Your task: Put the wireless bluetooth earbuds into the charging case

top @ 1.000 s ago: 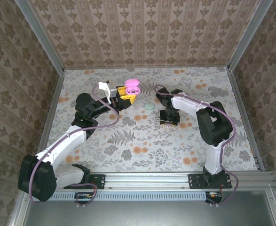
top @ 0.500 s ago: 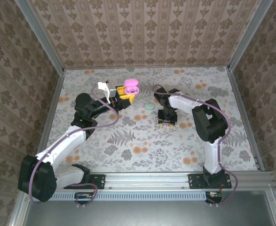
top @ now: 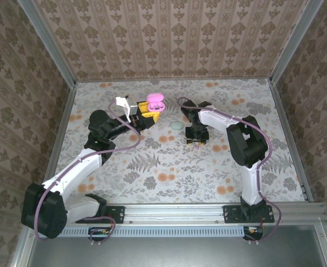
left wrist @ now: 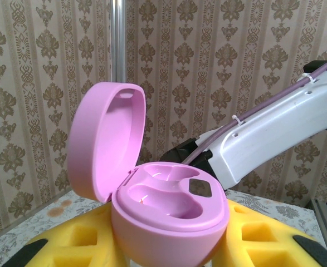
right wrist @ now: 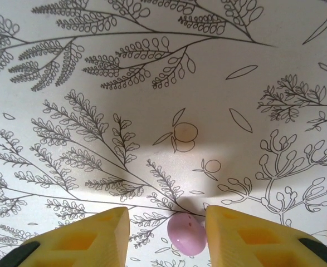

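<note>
One pink case (left wrist: 169, 217) is counted, and one pink earbud (right wrist: 186, 235) can be seen too. One pale green round thing (top: 177, 126) is spotted as well, no clue what it is. Two arms are counted, a left arm (top: 77, 169) and a right arm (top: 221, 119).

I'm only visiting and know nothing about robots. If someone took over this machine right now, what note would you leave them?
Left gripper: shut on the pink charging case, held up with its lid open. The wells look empty.
Right gripper: open and lowered, with fingers either side of a pink earbud lying on the tablecloth.
Done: the case is open and presented.
Left: grip the earbud, carry it to the case and seat it.
A pale green object lies between the arms.
</note>
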`<act>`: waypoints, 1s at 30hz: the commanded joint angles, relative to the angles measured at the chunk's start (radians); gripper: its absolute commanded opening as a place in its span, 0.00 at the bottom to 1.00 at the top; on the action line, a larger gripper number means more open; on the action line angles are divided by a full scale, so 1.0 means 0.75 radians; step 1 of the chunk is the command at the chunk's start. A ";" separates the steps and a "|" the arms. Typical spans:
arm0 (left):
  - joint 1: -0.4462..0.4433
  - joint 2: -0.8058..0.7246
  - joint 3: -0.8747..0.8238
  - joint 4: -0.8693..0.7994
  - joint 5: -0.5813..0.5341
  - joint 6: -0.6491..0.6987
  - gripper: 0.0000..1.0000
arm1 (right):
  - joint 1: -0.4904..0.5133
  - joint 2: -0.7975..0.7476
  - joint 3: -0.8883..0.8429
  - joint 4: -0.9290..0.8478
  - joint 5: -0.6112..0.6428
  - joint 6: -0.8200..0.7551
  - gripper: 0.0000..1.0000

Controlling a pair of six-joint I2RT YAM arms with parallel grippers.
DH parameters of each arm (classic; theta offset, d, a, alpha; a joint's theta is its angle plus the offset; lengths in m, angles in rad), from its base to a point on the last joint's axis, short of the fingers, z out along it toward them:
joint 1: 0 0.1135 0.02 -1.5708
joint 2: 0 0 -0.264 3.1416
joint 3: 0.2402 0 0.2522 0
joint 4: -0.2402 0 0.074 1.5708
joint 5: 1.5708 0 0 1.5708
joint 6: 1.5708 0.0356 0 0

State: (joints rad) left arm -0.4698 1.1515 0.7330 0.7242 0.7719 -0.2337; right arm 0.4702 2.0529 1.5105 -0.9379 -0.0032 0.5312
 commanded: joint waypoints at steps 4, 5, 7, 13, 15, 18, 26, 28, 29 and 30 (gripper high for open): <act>0.007 -0.019 0.004 0.003 -0.001 0.017 0.26 | 0.017 0.052 0.047 -0.107 0.054 -0.137 0.41; 0.007 -0.020 0.002 0.004 -0.004 0.016 0.26 | 0.019 0.056 0.052 -0.117 0.058 -0.143 0.40; 0.007 -0.024 0.002 0.002 -0.006 0.015 0.26 | 0.025 0.067 0.060 -0.131 0.065 -0.160 0.39; 0.007 -0.024 0.002 0.001 -0.007 0.013 0.26 | 0.041 0.087 0.077 -0.163 0.110 -0.178 0.35; 0.006 -0.026 0.001 0.002 -0.007 0.013 0.26 | 0.042 0.090 0.077 -0.170 0.128 -0.178 0.33; 0.007 -0.031 -0.003 -0.004 -0.008 0.017 0.26 | 0.043 0.095 0.077 -0.178 0.142 -0.182 0.32; 0.007 -0.042 -0.009 -0.016 -0.017 0.024 0.26 | 0.046 0.096 0.079 -0.198 0.158 -0.204 0.33; 0.006 -0.039 -0.006 -0.017 -0.018 0.023 0.26 | 0.046 0.094 0.079 -0.202 0.164 -0.201 0.32; 0.006 -0.040 -0.006 -0.017 -0.016 0.023 0.26 | 0.046 0.095 0.076 -0.202 0.169 -0.199 0.31; 0.006 -0.040 -0.006 -0.017 -0.015 0.025 0.26 | 0.046 0.094 0.073 -0.201 0.171 -0.198 0.31</act>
State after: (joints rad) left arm -0.4698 1.1488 0.7330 0.7013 0.7616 -0.2329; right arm 0.5003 2.1071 1.5471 -1.0363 0.0864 0.3943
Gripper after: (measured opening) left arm 0.344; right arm 0.313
